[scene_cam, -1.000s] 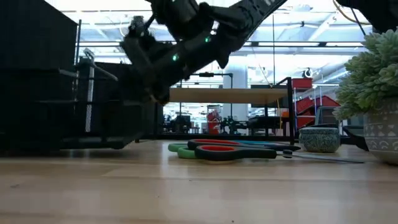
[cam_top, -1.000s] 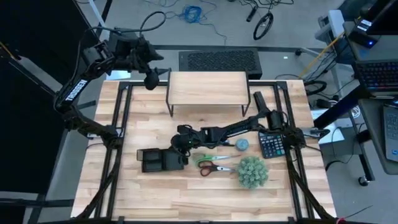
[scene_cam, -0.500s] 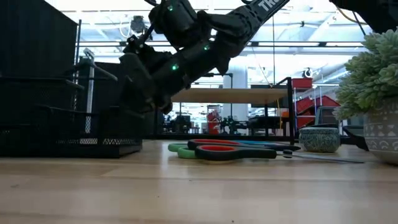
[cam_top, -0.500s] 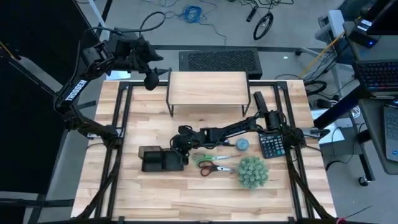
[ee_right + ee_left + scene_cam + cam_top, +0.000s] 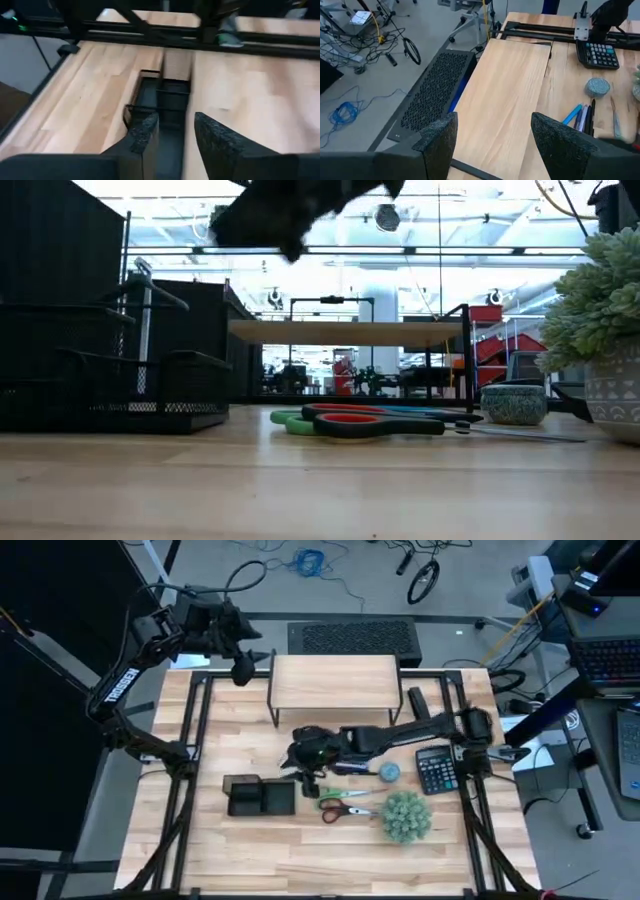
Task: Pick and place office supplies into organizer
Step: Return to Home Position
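The black mesh organizer (image 5: 258,796) stands on the table left of centre; it also shows in the right wrist view (image 5: 165,97) and the low view (image 5: 130,395). Green-handled scissors (image 5: 340,795) and red-handled scissors (image 5: 345,810) lie flat to its right. Blue pens and a dark pen (image 5: 580,117) lie beyond them. My right gripper (image 5: 296,762) hovers open and empty above the table, just past the organizer's far right corner. My left gripper (image 5: 243,668) waits open, high by the table's far left corner.
A light wooden riser shelf (image 5: 335,683) stands at the far middle. A fuzzy green plant (image 5: 406,816), a small grey-blue bowl (image 5: 389,772) and a black calculator (image 5: 436,768) sit right of the scissors. Bare wood lies along the near edge.
My right gripper has risen from just beside the organizer and drawn back toward the table's far edge, leaving the low view almost wholly through its top. The organizer and both pairs of scissors have stayed in place.
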